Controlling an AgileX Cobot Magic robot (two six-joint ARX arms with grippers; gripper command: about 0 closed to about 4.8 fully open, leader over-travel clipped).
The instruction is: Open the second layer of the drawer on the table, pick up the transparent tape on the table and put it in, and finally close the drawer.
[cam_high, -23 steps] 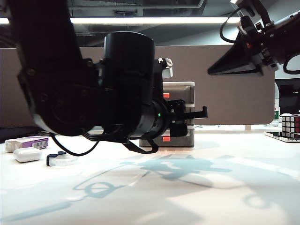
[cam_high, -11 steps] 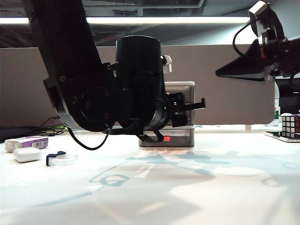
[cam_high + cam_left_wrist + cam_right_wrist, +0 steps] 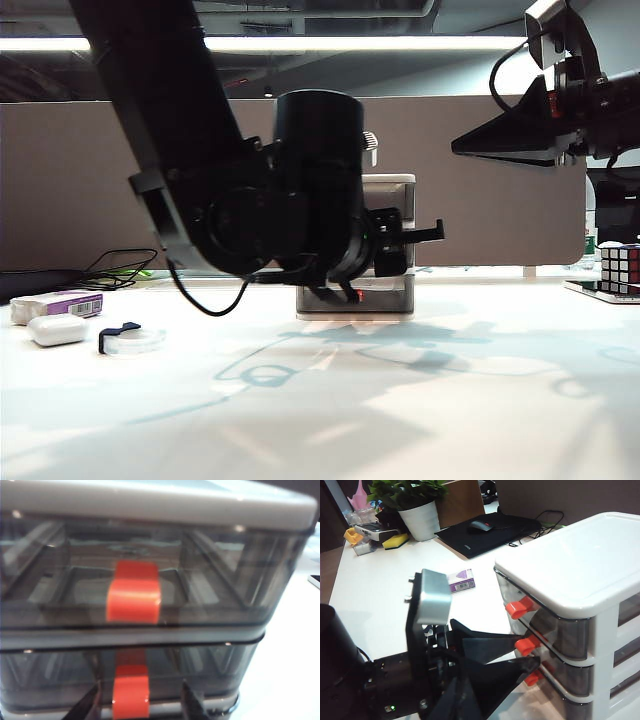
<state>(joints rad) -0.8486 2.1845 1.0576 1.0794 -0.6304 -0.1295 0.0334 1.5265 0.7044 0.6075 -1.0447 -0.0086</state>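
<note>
Two open fingertips (image 3: 192, 702) of the left gripper (image 3: 137, 705) are kept straddling the second layer of the drawer's handle (image 3: 131, 696); the right gripper (image 3: 500, 140), aloft, cannot be judged.

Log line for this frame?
left tool: open, astride handle of middle drawer | right tool: raised at right | transparent tape: on table | middle drawer: shut

Low exterior view faces the drawer unit (image 3: 385, 245); both wrist views share it.
</note>
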